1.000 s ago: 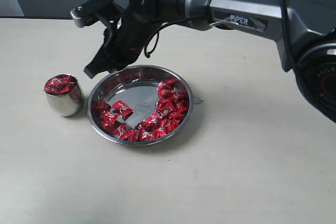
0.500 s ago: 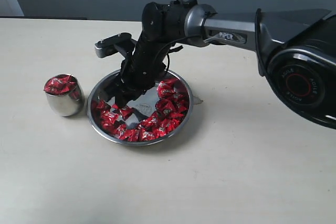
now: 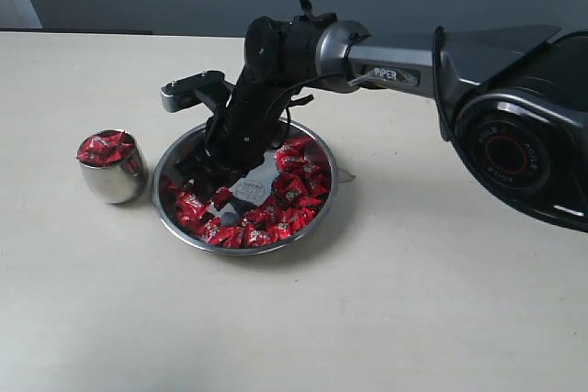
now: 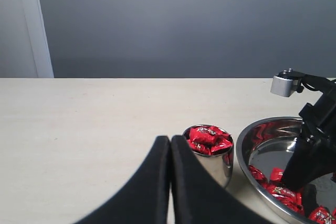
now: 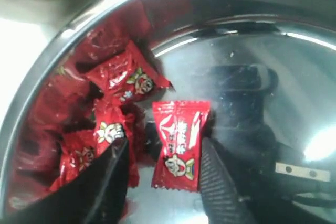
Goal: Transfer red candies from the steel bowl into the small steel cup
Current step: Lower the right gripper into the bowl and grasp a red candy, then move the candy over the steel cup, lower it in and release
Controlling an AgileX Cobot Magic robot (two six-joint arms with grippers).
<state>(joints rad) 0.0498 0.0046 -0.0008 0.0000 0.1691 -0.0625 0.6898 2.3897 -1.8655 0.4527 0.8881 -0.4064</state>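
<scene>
The steel bowl holds many red candies, mostly along its near and right sides. My right gripper is down inside the bowl's left part. In the right wrist view that gripper is open, and one red candy lies flat on the bowl floor between its fingers, against one finger and apart from the other. More candies lie by the bowl wall. The small steel cup, left of the bowl, is heaped with red candies. My left gripper is shut and empty, held high above the table, well back from the cup.
The right arm stretches from its base at the right edge over the bowl's far rim. The cup stands a short gap from the bowl's left rim. Beige tabletop surrounds them, with a dark wall behind.
My right gripper has come down from above the bowl's far left rim into the bowl, and its jaws have opened around one candy. The left gripper's earlier state is not shown.
</scene>
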